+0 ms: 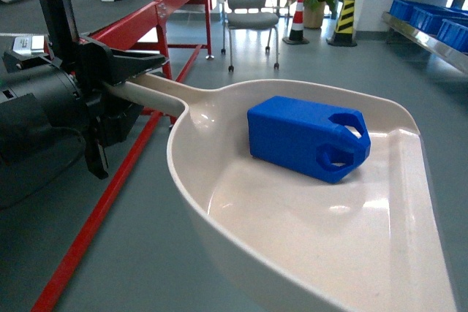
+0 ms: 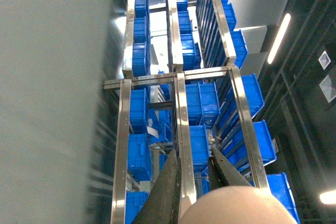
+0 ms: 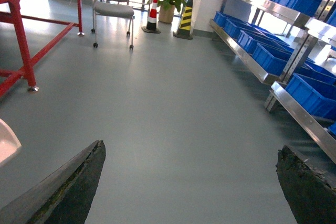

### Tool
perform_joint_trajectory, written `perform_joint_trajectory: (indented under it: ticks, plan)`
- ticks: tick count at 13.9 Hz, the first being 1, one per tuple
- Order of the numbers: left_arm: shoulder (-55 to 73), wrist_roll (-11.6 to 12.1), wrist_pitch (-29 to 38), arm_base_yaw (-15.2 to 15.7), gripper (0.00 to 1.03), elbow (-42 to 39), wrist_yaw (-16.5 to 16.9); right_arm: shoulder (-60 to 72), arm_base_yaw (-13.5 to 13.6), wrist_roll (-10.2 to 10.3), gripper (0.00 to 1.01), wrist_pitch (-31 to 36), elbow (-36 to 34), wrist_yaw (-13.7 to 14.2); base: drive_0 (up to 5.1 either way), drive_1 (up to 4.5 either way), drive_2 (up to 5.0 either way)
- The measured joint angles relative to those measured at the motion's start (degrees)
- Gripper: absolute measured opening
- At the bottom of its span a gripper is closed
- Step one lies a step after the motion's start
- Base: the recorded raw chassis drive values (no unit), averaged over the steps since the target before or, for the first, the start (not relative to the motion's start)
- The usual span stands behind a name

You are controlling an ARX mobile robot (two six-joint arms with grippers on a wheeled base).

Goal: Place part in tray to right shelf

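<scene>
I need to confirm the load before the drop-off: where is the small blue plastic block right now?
In the head view, the small blue plastic block lies right of centre in the cream plastic scoop tray, whose handle the left end effector grips.

You're in what looks like a factory floor or logistics training hall: steel flow racks lined with blue crates fill the right of the frame, a red-framed tabletop runs along the upper left, and striped safety cones stand on grey sealed flooring beside an office chair.
</scene>
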Motion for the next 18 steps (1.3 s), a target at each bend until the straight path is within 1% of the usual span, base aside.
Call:
perform_joint_trajectory:
  ticks: [18]
  plan:
    - [0.0,0.04,-0.17,0.09,0.13,-0.02,0.2,-0.07,0.02,0.0,0.98,0.07,0.0,0.0,0.0,4.22,-4.2]
